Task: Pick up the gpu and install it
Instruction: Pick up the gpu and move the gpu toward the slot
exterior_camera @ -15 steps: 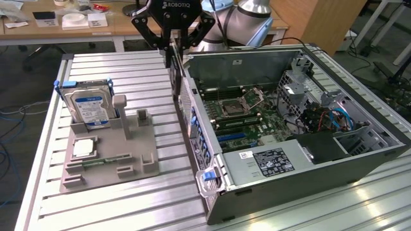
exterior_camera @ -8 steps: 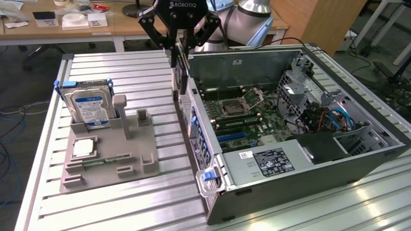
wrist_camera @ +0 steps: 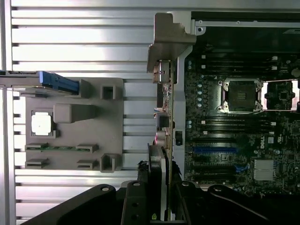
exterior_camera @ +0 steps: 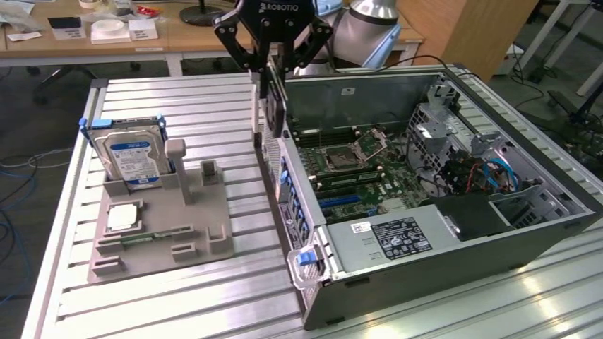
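Note:
The gpu (exterior_camera: 274, 106) hangs on edge as a thin dark card, with my gripper (exterior_camera: 273, 63) shut on its top edge. It hovers over the rear wall of the open computer case (exterior_camera: 527, 233), just at the exterior view's left of the motherboard (exterior_camera: 363, 173). In the wrist view I see the gpu (wrist_camera: 161, 164) edge-on between my fingers (wrist_camera: 136, 201), above the case's rear wall and beside the board. A blue slot (wrist_camera: 213, 150) lies on the motherboard (wrist_camera: 243, 140) close to the card.
A grey holder (exterior_camera: 203, 229) stands on the slatted aluminium table (exterior_camera: 188, 106), carrying a hard drive (exterior_camera: 132, 155), a square processor chip (exterior_camera: 123, 217) and a memory stick (exterior_camera: 141, 239). The case's power supply (exterior_camera: 400, 236) and cable bundle (exterior_camera: 481, 173) fill its near side.

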`<state>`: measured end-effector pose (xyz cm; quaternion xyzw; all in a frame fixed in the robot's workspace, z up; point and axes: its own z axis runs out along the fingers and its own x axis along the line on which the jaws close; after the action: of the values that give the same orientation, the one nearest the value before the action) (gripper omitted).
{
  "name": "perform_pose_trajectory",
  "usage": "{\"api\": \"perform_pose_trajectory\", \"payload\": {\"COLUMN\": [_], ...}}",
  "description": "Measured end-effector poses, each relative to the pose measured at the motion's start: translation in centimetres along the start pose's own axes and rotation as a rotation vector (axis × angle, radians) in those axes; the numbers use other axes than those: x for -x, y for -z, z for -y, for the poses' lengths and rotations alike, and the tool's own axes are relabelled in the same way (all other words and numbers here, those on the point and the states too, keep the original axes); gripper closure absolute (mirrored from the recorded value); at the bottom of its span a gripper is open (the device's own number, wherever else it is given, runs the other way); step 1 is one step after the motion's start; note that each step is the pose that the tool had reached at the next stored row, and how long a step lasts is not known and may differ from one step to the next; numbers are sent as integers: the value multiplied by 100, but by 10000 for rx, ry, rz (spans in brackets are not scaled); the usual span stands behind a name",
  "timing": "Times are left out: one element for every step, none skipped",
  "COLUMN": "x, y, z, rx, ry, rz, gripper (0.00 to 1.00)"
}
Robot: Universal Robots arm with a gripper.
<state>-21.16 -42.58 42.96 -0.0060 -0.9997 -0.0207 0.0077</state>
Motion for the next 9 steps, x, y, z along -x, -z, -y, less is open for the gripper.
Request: {"api": "perform_pose_trajectory", "payload": {"x": [14,26,40,53,66,79,91,104,117], "y": [0,0,0,1,1,2,2,2,2], "z": [0,-1,-1,-1,-1,-1,-1,-1,-2], "rx": [0,1,1,0,0,0,0,0,0], "ry": [0,-1,-1,-1,-1,0,-1,-1,-1], "rz": [0,0,0,0,0,-1,0,0,0], "gripper": [73,73,73,73,73,73,73,73,73]}}
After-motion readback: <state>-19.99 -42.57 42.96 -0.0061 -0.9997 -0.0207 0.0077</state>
